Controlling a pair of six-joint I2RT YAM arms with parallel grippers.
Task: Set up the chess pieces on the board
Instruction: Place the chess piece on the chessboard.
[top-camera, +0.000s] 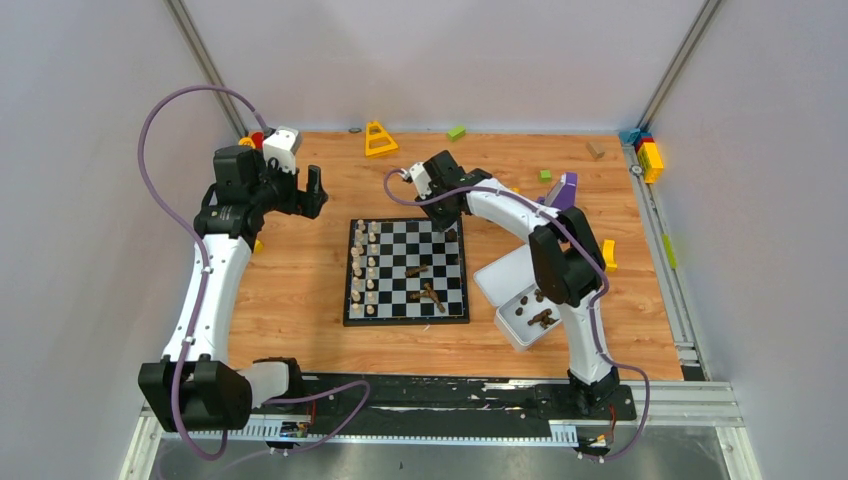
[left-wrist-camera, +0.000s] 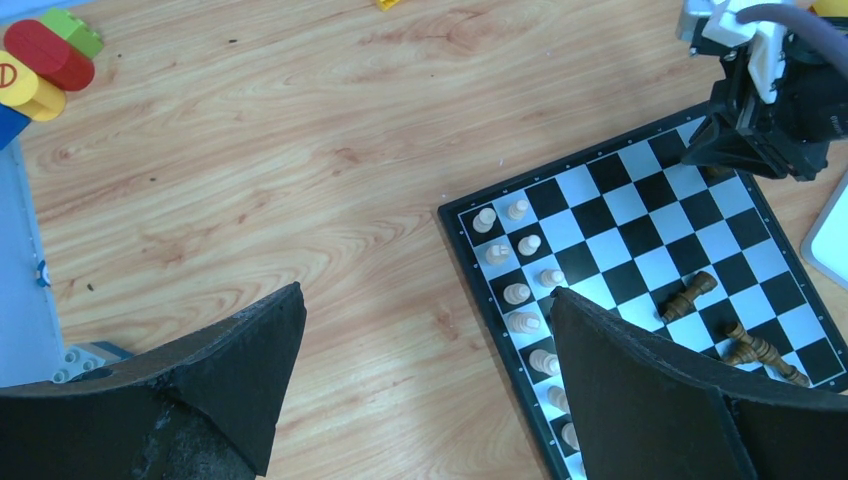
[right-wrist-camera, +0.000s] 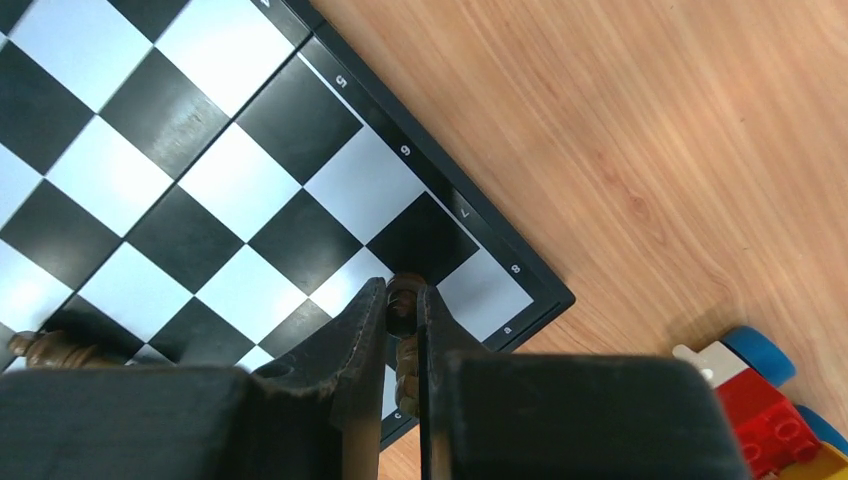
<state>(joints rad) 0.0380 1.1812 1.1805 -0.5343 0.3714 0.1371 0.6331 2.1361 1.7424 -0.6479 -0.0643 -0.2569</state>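
The board (top-camera: 398, 252) lies in the middle of the table. Cream chess pieces (top-camera: 365, 268) stand in two columns along its left side, also seen in the left wrist view (left-wrist-camera: 518, 293). Three dark chess pieces (top-camera: 416, 270) lie tipped over on its right half. My right gripper (top-camera: 450, 222) hangs over the board's far right corner (right-wrist-camera: 480, 290). There it (right-wrist-camera: 402, 295) is shut on a dark brown chess piece (right-wrist-camera: 403, 300). My left gripper (top-camera: 315, 190) hovers over bare wood left of the board (left-wrist-camera: 640, 200). Its jaws (left-wrist-camera: 427, 292) are open and hold nothing.
A white tray (top-camera: 512, 330) holding several dark pieces (top-camera: 541, 318) sits right of the board, its lid (top-camera: 498, 272) beside it. Toy blocks lie along the far edge: a yellow triangle (top-camera: 380, 140), a green block (top-camera: 456, 131), a purple one (top-camera: 565, 190).
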